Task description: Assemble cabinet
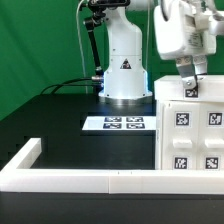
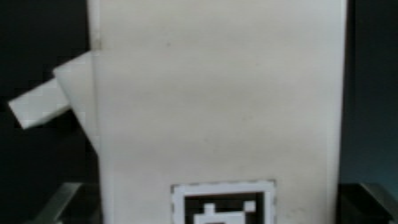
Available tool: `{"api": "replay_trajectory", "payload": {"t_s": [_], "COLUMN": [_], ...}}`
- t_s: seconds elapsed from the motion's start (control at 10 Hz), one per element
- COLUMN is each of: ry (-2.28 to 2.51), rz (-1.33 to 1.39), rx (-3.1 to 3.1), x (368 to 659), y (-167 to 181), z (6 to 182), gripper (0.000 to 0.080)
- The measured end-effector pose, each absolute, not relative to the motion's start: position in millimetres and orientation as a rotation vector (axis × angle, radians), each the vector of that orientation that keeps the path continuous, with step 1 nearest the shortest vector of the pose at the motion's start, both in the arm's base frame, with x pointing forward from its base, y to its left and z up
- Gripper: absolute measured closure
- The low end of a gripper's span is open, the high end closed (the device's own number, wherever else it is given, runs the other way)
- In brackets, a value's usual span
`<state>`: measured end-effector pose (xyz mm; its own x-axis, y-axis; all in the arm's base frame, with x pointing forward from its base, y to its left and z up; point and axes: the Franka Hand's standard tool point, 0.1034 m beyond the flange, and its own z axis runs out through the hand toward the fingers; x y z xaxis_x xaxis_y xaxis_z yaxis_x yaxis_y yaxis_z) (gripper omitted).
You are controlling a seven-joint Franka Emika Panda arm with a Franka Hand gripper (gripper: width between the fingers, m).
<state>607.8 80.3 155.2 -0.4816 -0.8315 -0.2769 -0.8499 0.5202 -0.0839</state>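
The cabinet (image 1: 190,135) is a large white boxy body at the exterior view's right, with several black-and-white tags on the face I see. My gripper (image 1: 190,88) hangs right over its top edge, fingertips at the body. In the wrist view the white cabinet body (image 2: 214,90) fills the middle, with one tag (image 2: 226,205) low down. My gripper (image 2: 214,208) straddles the body: a grey finger (image 2: 59,203) shows on each side. The fingers are closed on the body, so the gripper reads as holding it. A tilted white flap (image 2: 39,100) sticks out from the body's side.
The marker board (image 1: 115,123) lies flat in front of the robot base (image 1: 125,70). Long white border rails (image 1: 80,180) run along the table's front and turn back at the exterior view's left (image 1: 25,155). The cabinet stands close against the front rail. A green backdrop stands behind.
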Motion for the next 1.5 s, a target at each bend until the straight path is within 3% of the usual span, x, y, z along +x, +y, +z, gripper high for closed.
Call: {"api": "replay_trajectory", "payload": {"t_s": [0.3,0.4,0.5,0.6,0.9,1.2,1.5], "ry": [2.480,2.478,2.426,2.383,2.302,2.234,1.816], "rz": [0.111,0.112,0.109,0.116,0.086,0.072,0.090], "rx": [-1.383,-1.386,-1.463,-1.498,-1.535,-1.648,-2.143], "x": [608.8,608.8,608.9,609.6,615.4,613.7,615.8], "y": [79.6,80.0,80.2,80.9,86.8,86.6,87.2], "z": [155.5,155.5,157.7,161.8,179.4,174.4,178.7], "gripper": [0.0215,0.0085,0.0085,0.0015,0.0002,0.0003,0.0003]}}
